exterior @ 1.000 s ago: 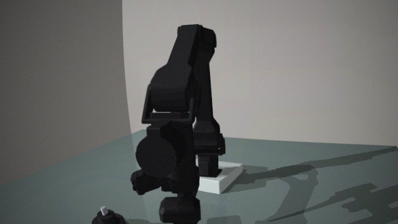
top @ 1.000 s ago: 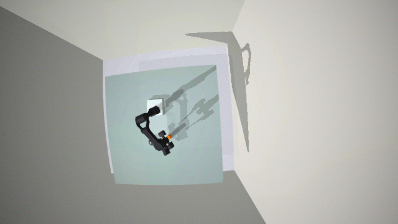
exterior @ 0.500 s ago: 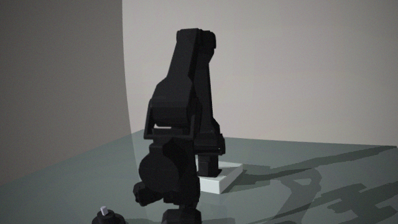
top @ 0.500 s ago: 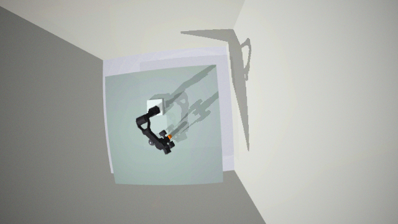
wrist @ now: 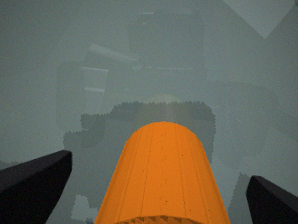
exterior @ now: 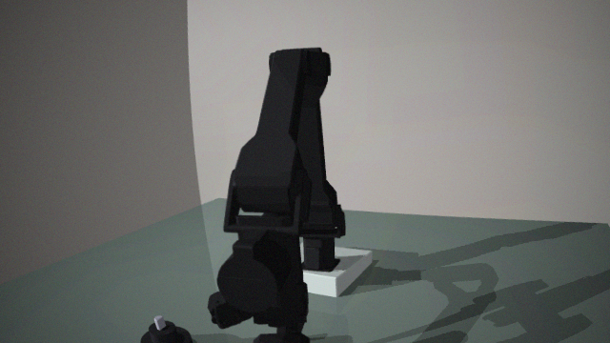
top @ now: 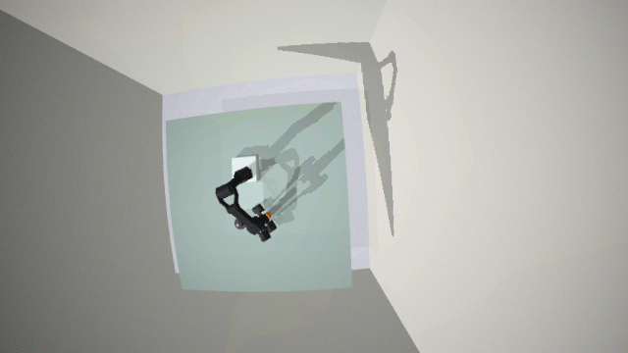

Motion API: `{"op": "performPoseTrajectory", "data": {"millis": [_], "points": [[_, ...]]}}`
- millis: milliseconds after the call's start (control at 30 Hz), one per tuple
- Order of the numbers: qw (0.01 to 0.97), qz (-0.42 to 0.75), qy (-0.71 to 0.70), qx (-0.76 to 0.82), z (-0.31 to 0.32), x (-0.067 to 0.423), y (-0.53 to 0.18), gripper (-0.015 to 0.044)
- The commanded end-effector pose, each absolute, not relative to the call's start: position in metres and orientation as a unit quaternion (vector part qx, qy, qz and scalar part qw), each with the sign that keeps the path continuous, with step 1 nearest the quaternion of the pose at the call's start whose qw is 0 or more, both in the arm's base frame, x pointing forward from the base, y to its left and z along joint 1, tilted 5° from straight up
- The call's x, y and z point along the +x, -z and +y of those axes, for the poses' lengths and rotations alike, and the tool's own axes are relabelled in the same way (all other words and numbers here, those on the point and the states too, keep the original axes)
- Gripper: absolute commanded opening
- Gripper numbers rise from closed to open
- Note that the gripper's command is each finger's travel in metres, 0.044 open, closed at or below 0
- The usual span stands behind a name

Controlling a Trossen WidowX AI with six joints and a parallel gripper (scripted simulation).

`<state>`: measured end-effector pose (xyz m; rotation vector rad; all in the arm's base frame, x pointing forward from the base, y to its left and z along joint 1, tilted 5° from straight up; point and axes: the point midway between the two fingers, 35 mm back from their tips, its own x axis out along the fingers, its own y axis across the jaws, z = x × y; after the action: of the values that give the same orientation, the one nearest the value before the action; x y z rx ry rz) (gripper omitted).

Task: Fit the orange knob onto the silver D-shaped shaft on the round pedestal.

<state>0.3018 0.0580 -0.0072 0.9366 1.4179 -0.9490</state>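
The orange knob [top: 268, 215] [wrist: 164, 172] appears to stand on the table, with its ridged side toward the wrist camera. My gripper [top: 265, 219] [wrist: 160, 173] is open, with one black finger on each side of the knob and a visible gap on both sides. In the exterior view the fingers and knob are out of view below the frame. The dark round pedestal [top: 239, 224] [exterior: 168, 335] is beside the arm, and its silver shaft [exterior: 159, 322] points up with nothing on it. The knob's hole is hidden, and its flat side cannot be seen.
The arm's white base block [top: 241, 164] [exterior: 324, 284] stands on the greenish table [top: 314, 260] [exterior: 119, 267]. The pedestal is close to the arm's wrist in the top view. Arm shadows fall across the table toward the right.
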Motion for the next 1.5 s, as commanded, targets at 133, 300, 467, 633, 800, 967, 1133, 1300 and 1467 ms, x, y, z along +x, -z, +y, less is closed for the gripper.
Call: {"op": "performPoseTrajectory", "data": {"millis": [133, 300, 467, 633, 800, 967, 1133, 1300, 1467], "points": [[0.562, 0.602, 0.406, 0.397, 0.057, 0.301, 0.010, 0.0204], [0.562, 0.602, 0.406, 0.397, 0.057, 0.301, 0.010, 0.0131], [0.562, 0.602, 0.406, 0.397, 0.057, 0.301, 0.008, 0.0039], [0.562, 0.602, 0.406, 0.397, 0.058, 0.306, -0.006, 0.0000], [0.562, 0.601, 0.406, 0.397, 0.058, 0.309, -0.021, 0.0000], [0.562, 0.601, 0.406, 0.397, 0.058, 0.312, -0.036, 0.0000], [0.562, 0.601, 0.406, 0.397, 0.058, 0.314, -0.052, 0.0000], [0.562, 0.601, 0.406, 0.397, 0.058, 0.316, -0.067, 0.0000], [0.562, 0.601, 0.406, 0.397, 0.058, 0.318, -0.083, 0.0000]]}}
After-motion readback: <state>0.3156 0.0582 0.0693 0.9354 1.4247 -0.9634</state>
